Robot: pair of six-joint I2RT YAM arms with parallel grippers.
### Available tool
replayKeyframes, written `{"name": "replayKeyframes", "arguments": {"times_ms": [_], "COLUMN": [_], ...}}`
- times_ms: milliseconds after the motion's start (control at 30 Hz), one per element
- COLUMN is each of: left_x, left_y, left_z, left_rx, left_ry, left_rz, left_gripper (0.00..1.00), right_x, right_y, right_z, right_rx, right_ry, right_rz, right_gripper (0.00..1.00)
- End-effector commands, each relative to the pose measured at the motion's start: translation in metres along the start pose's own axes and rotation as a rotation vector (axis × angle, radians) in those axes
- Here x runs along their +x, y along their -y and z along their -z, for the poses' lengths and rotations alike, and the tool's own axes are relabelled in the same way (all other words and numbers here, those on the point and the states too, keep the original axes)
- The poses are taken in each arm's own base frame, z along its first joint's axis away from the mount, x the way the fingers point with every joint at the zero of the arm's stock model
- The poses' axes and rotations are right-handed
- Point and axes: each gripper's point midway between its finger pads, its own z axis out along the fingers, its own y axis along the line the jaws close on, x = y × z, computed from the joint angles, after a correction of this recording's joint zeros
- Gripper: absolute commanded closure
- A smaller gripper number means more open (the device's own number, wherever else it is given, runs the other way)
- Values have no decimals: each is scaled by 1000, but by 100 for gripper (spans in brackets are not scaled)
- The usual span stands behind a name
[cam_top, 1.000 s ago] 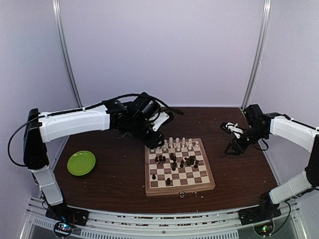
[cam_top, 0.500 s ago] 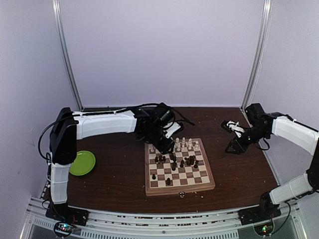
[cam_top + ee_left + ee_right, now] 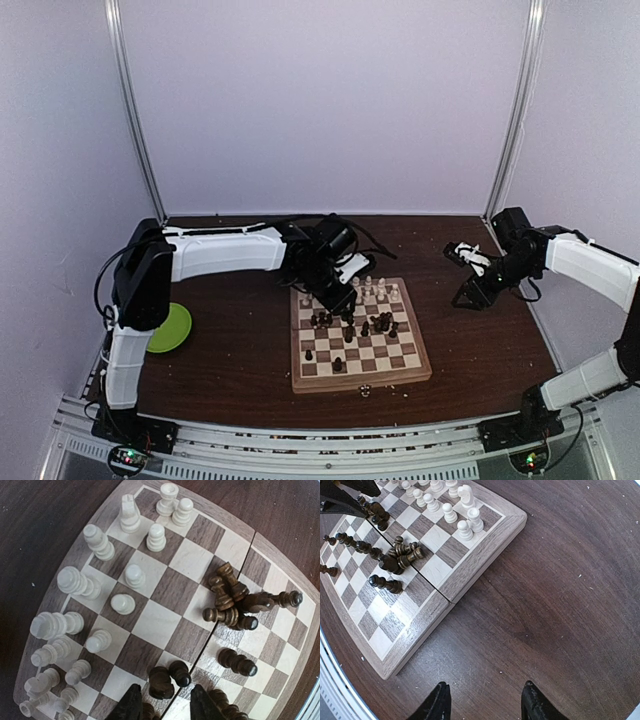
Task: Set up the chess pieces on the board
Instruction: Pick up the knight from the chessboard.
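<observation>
Seen from above, the board (image 3: 360, 335) lies in the middle of the dark table (image 3: 240, 360), with a lime-green plate (image 3: 170, 328) off at its 9 o'clock. The chess pieces are all on the board. The cream pieces (image 3: 360, 288) crowd its 12 o'clock edge, mostly upright. The dark pieces (image 3: 350, 325) are scattered over the central squares, several lying down.

My left gripper (image 3: 167, 707) hangs over the middle of the board, a little toward its 12 o'clock edge. Its jaws are parted with nothing clamped between them. Two dark pawns (image 3: 161, 682) sit just ahead of its fingertips, touching each other. A heap of toppled dark men (image 3: 232, 600) lies at 2 o'clock in the left wrist view. My right gripper (image 3: 486, 702) is off the board at its 2 o'clock, jaws spread and empty over bare table.

I judge these chessmen to be light, rigid and smooth, probably turned wood. They look easy to knock over and likely to roll once they are down. I would pinch an upright one at the narrow waist below the head. I would take a fallen one across its stem. The pieces sit close together, so a finger could clip a neighbour.
</observation>
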Motion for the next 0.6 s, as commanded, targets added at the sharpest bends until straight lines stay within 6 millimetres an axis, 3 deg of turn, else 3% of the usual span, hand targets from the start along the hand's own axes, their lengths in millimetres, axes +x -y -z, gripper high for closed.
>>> {"name": "replayKeyframes", "arguments": {"times_ms": [0,300,567], "left_x": [-16,-5,2], "left_y": [4,-5,-10], "left_z": [-2,-11,-13], "left_rx": [16,-27,-53], "left_ry": [43,10,-12], "left_rz": [-8,0,0], "left_gripper": [68,75,69], "right_x": [-1,1,2], "right_y": [2,3,3], "right_z": [3,1,-1], "right_rx": [23,21,19], "right_ry": [-5,-19,-23], "right_rz": [18,15,13], "right_gripper": [52,52,52]}}
